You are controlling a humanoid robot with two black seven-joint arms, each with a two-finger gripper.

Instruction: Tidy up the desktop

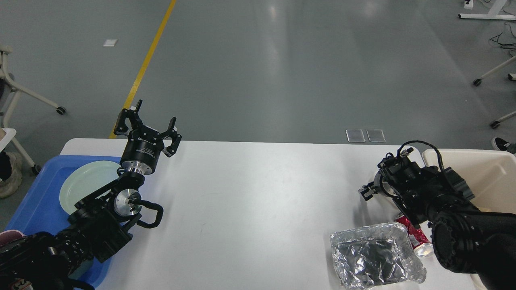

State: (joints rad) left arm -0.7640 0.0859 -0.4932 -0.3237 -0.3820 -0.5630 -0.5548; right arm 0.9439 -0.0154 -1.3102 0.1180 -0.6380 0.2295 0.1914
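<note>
While the white tabletop (250, 209) is mostly bare through the middle, clutter sits at its near right corner: a crumpled foil tray (375, 255) and a red drink can (417, 241) lying on its side, touching the foil's right edge.

Head view, left side: left gripper (155, 121) hangs above the far left edge of the tabletop, fingers spread wide, holding nothing. Below it a blue tray (36, 201) carries a pale green plate (84, 185); something pink shows at the tray's near corner, too cropped to identify.

Right side: right gripper (369, 191) is seen end-on and dark, just beyond the foil and can. Can't tell if its fingers are apart or together. Nothing visibly held. A cream bin (483, 169) sits just right of that arm.

Judgement: next step is likely right arm clearing the can or foil into the bin. Can first: it's rigid, so grip across the body. Foil crushes easily, so pinch a rim lightly. Watch the forearm; it hangs over the can and could knock it off the edge.
</note>
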